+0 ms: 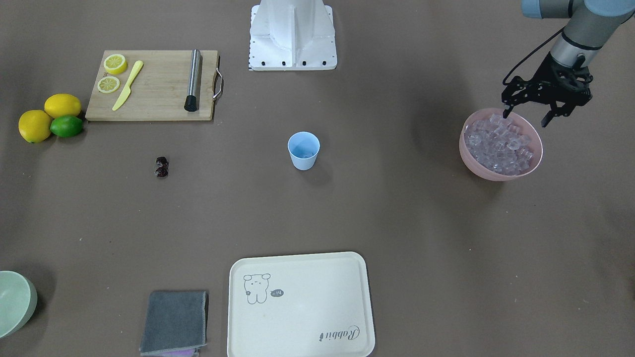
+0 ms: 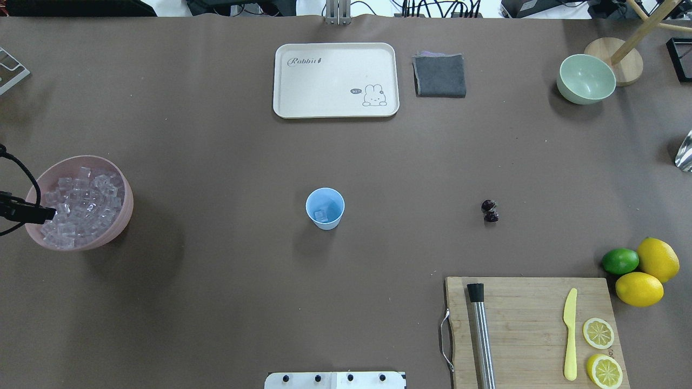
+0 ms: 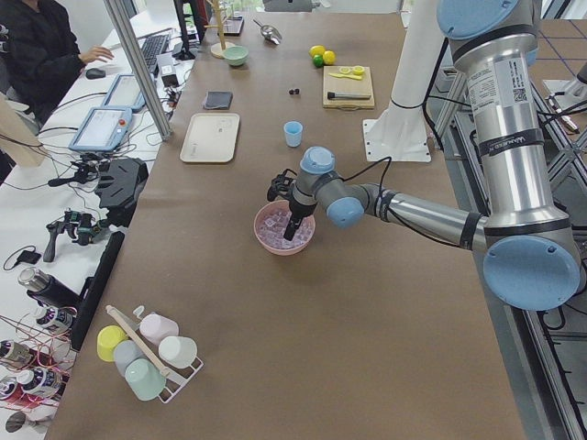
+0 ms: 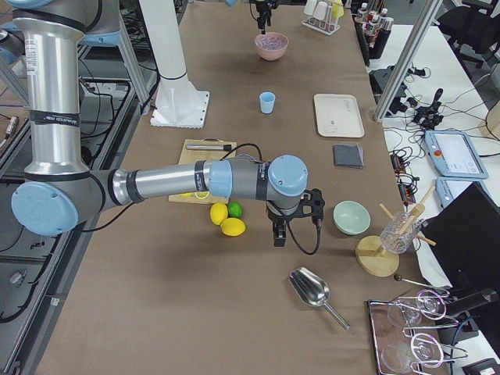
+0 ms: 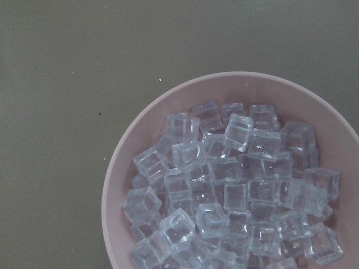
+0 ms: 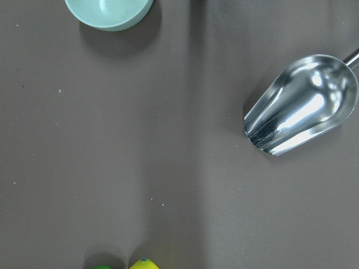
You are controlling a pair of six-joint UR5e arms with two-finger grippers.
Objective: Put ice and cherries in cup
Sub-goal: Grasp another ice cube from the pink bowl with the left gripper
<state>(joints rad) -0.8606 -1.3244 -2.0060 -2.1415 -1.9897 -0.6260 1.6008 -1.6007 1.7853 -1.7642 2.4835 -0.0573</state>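
Clearly, in the front-facing view the step in hand seems to be taking one more cube of ice (image 1: 501, 144) from the pink bowl (image 1: 491, 172). To do it well, the left hand (image 1: 525, 119) should probably go straight down on a single cube on top of the heap, away from the rim. It should close only when both fingers face opposite sides, because glassy cubes slip easily. This hand is spread wide and holds nothing. It hangs over the bowl's rim at 12 o'clock, not touching the cubes. The cup (image 1: 303, 150) stands upright at 9 o'clock from the bowl, well apart. The cherries (image 1: 161, 167) lie on the desk (image 1: 397, 223) at 9 o'clock from the cup.

From overhead, one cube lies inside the cup, and the cherries are at 3 o'clock from it.

The left side view shows the near arm's fingers pointing down into the bowl.

In the right side view the right hand (image 4: 279, 230) hovers near the lemons (image 4: 233, 226); whether it is spread or clenched cannot be told.

The left wrist view shows only cubes in the bowl and no fingers.

The right wrist view shows a metal scoop (image 6: 303, 103) at 2 o'clock.
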